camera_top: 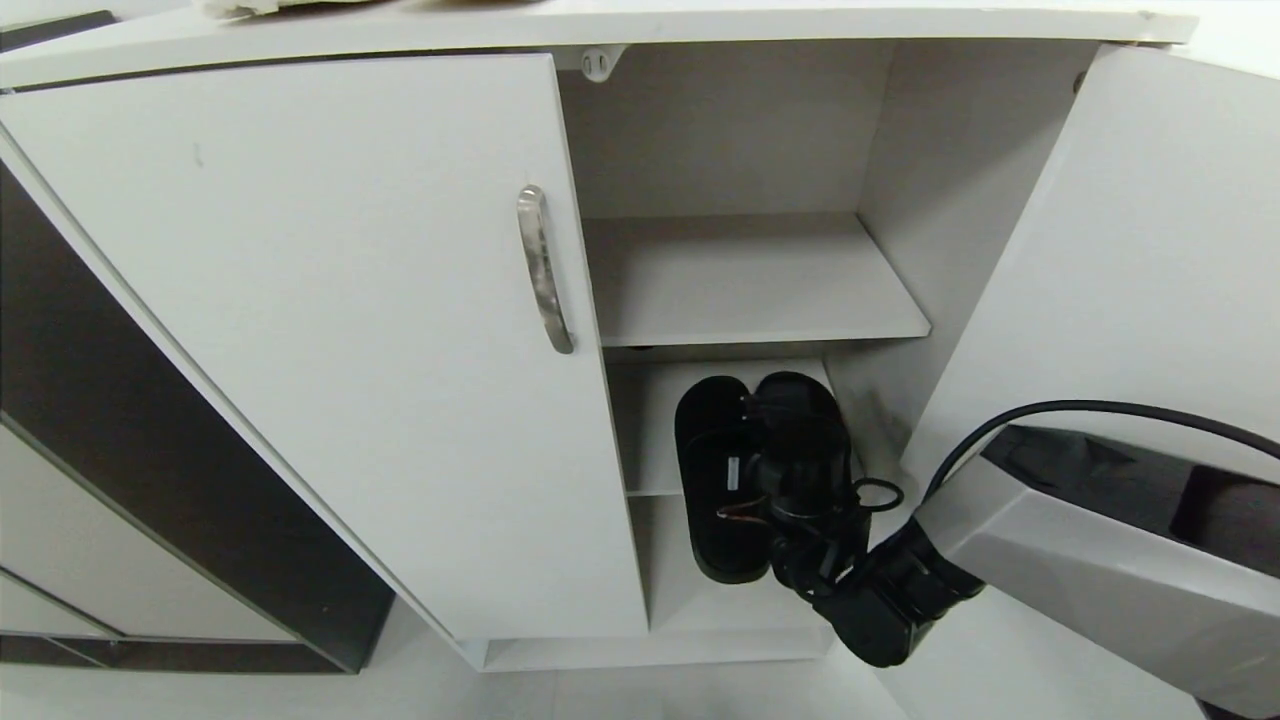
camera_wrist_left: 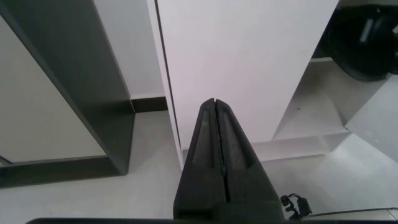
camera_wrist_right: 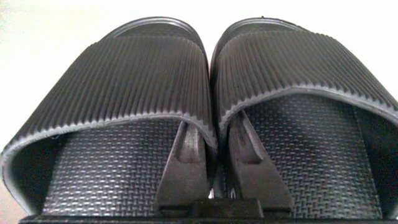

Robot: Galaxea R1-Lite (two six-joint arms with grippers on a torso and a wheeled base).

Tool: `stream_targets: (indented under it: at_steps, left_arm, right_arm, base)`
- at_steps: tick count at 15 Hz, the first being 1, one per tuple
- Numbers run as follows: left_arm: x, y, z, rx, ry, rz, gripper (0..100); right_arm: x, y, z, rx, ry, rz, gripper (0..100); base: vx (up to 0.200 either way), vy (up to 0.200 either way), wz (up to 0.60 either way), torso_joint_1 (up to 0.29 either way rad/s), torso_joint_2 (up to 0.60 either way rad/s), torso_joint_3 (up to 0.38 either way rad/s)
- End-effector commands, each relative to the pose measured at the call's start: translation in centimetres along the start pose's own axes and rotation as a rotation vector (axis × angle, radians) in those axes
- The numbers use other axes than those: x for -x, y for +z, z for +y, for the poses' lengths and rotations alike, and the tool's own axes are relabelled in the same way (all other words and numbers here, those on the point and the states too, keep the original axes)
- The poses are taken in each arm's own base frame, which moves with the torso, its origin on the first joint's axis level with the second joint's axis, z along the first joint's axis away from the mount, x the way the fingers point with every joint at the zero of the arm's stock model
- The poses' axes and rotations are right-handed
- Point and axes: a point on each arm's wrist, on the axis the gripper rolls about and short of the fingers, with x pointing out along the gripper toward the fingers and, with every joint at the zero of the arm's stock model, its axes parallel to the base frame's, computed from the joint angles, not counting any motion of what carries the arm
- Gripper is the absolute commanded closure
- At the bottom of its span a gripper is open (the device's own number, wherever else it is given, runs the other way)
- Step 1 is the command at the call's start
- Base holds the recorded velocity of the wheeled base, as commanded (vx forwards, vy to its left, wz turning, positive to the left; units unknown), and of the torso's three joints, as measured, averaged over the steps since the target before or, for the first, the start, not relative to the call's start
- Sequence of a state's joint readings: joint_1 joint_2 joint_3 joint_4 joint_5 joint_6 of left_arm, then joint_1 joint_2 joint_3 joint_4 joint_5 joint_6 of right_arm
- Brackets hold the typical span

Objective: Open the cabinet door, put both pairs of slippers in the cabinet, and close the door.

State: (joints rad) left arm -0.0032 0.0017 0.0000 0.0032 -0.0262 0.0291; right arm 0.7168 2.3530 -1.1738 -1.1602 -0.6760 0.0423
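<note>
At the front edge of the cabinet's (camera_top: 750, 290) lower shelf, right gripper (camera_wrist_right: 216, 168) pinches one pair of slippers (camera_top: 715, 470) by the inner straps. Placing step, likely. Next: push deeper, release. Left gripper (camera_wrist_left: 215, 149) closed, empty.

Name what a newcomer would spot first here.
A pair of black slippers, pinched together by the right gripper, hangs low in the open right half of the cabinet, below the upper shelf. The right door stands open; the left door is closed, with the left gripper shut before it.
</note>
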Motion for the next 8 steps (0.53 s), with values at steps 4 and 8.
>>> stream_targets:
  at_steps: [4, 8]
  left_arm:
    - [0.0, 0.0, 0.0, 0.0, 0.0, 0.001, 100]
    - [0.0, 0.0, 0.0, 0.003, 0.0, 0.001, 100]
  right_arm:
    - [-6.7, -0.9, 0.7, 0.002, -0.05, 0.002, 100]
    - [-8.7, -0.9, 0.5, 0.005, -0.072, 0.006, 100]
  base:
    - [0.0, 0.0, 0.0, 0.0, 0.0, 0.0]
    - [0.0, 0.0, 0.0, 0.0, 0.0, 0.0]
